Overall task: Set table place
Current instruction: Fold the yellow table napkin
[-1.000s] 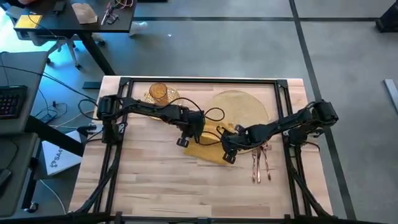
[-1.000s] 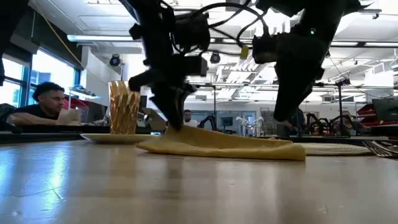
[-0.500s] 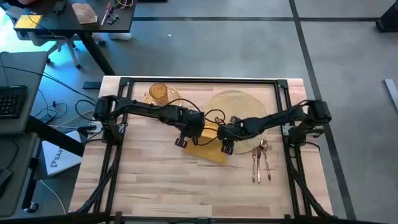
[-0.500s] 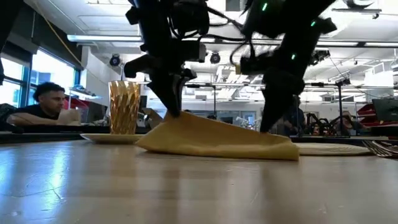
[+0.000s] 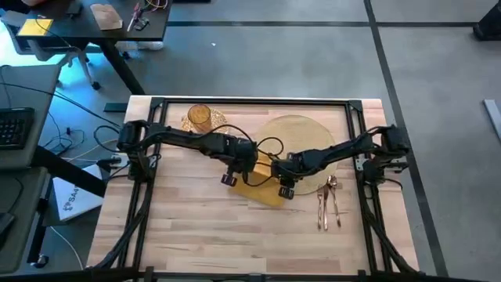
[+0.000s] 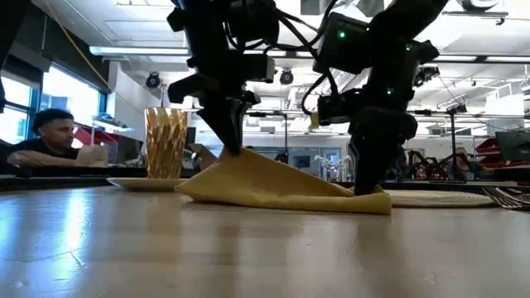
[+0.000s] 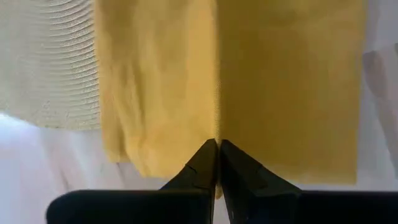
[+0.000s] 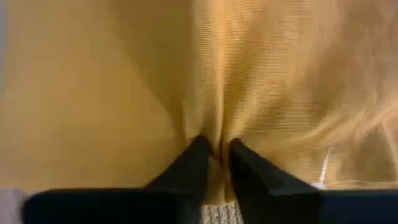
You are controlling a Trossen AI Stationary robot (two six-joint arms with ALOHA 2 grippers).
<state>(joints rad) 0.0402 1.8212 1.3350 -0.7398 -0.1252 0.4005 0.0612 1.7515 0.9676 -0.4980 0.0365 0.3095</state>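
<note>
Yellow napkin [image 6: 281,186] pinched by left claw [image 7: 217,152] (raised corner); right claw [image 8: 214,152] pinches opposite edge.

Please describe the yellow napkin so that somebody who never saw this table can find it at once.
On the wooden table, look just in front of the round woven placemat. The napkin lies there, pinched by the left gripper and the right gripper. It is the only yellow cloth, bunched up, unlike the metal cutlery nearby.

The light wood counter [image 5: 188,235] carries a round woven placemat [image 5: 301,129] at far right, a plate [image 5: 213,121] at far left, a yellow napkin [image 5: 262,192] in the middle, and cutlery [image 5: 329,205] at right.
</note>
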